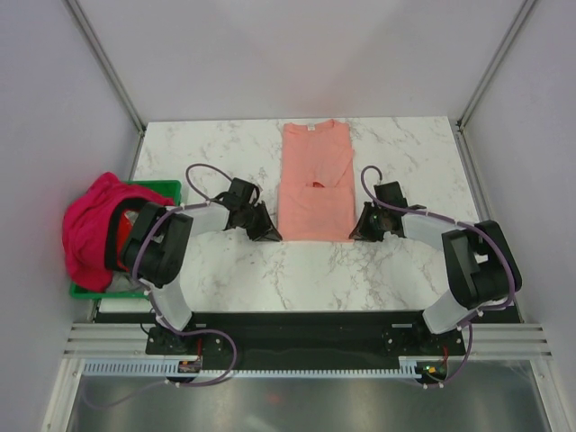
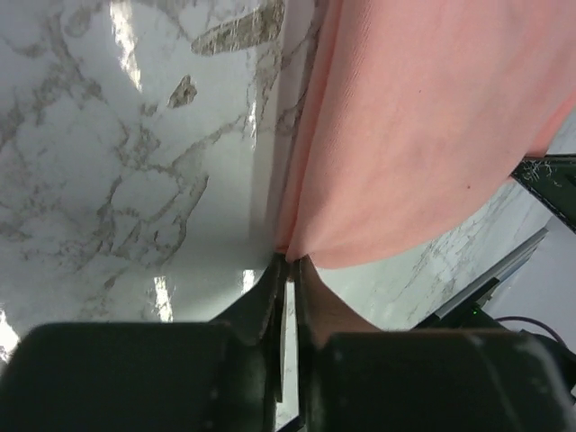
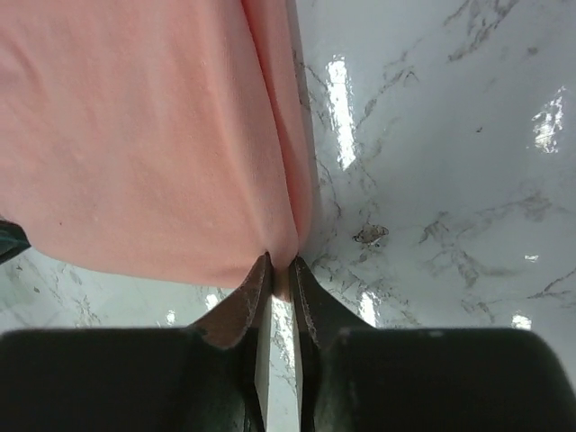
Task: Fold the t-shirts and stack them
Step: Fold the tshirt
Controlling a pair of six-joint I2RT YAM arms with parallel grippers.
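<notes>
A salmon-pink t-shirt [image 1: 314,183] lies on the marble table, folded into a long strip with its collar at the far end. My left gripper [image 1: 273,236] is shut on the shirt's near left corner [image 2: 290,250]. My right gripper [image 1: 357,234] is shut on the near right corner [image 3: 283,256]. In both wrist views the cloth [image 3: 135,135] bunches between the dark fingertips [image 2: 270,288] just above the tabletop. A magenta-pink t-shirt [image 1: 90,229] is heaped over the green crate [image 1: 162,191] at the left.
The crate stands at the table's left edge beside my left arm. White enclosure walls rise at the left, right and back. The black base rail [image 1: 306,328] runs along the near edge. Bare marble [image 1: 315,270] lies between the shirt's hem and the rail.
</notes>
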